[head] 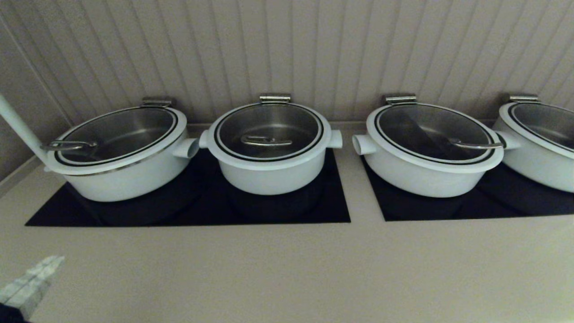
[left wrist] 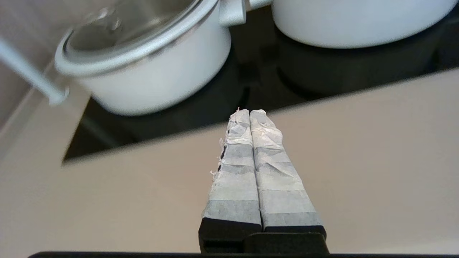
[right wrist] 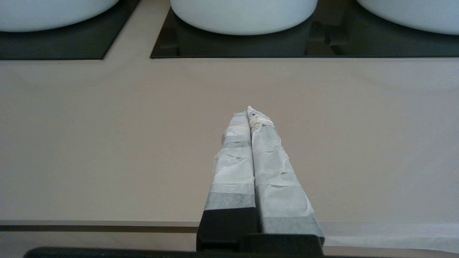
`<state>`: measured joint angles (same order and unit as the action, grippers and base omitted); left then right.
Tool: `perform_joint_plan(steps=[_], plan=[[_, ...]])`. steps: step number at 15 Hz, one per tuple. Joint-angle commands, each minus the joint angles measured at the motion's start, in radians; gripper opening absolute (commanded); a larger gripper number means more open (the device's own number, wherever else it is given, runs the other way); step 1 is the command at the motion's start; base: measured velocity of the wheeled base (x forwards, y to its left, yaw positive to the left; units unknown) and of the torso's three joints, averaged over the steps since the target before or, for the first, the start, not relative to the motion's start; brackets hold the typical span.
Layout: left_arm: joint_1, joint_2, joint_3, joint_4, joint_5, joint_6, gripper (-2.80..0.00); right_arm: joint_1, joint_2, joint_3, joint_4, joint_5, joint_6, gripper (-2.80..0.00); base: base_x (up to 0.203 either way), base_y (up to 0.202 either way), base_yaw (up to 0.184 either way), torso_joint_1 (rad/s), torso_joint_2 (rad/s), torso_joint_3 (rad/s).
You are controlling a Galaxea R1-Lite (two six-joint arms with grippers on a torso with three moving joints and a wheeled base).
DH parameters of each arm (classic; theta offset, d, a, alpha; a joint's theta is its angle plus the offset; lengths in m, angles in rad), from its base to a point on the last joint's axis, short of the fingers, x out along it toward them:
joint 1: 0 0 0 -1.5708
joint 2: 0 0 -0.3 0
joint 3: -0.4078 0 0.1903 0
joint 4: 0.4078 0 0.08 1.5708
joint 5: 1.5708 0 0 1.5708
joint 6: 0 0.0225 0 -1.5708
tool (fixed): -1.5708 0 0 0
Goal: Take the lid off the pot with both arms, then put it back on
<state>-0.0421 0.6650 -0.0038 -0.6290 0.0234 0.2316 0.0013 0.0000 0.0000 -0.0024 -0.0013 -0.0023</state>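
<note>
Beige surface carried two black panels, the left panel holding a wide pot and the pot, second from the left in a row of four. Its lid sat closed on it, the steel handle at its centre. At the surface's near left corner the left end effector hung low, taped fingers pressed together. Nearer the front edge, the right end effector was likewise closed, gripping nothing.
</note>
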Motion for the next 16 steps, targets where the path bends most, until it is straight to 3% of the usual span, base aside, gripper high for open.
perform_joint_plan(steps=[1, 3, 5, 10, 16], plan=[[0.035, -0.276, 0.003, 0.253, -0.001, -0.017, -2.8, 0.0, 0.0, 0.0, -0.001, 0.0, -0.001, -2.8, 0.0, 0.0, 0.0, 0.0, 0.0, 0.0], [0.068, -0.394, 0.003, 0.462, 0.0, -0.041, -2.8, 0.0, 0.0, 0.0, -0.001, 0.0, -0.001, -2.8, 0.0, 0.0, 0.0, 0.0, 0.0, 0.0], [0.076, -0.456, 0.004, 0.555, -0.006, -0.074, -2.8, 0.0, 0.0, 0.0, -0.001, 0.0, -0.001, -2.8, 0.0, 0.0, 0.0, 0.0, 0.0, 0.0], [0.049, -0.66, -0.002, 0.653, -0.054, -0.084, -2.8, 0.0, 0.0, 0.0, -0.001, 0.0, -0.001, -2.8, 0.0, 0.0, 0.0, 0.0, 0.0, 0.0], [0.046, -0.663, -0.002, 0.657, -0.059, -0.097, -2.8, 0.0, 0.0, 0.0, -0.001, 0.0, -0.001, -2.8, 0.0, 0.0, 0.0, 0.0, 0.0, 0.0]])
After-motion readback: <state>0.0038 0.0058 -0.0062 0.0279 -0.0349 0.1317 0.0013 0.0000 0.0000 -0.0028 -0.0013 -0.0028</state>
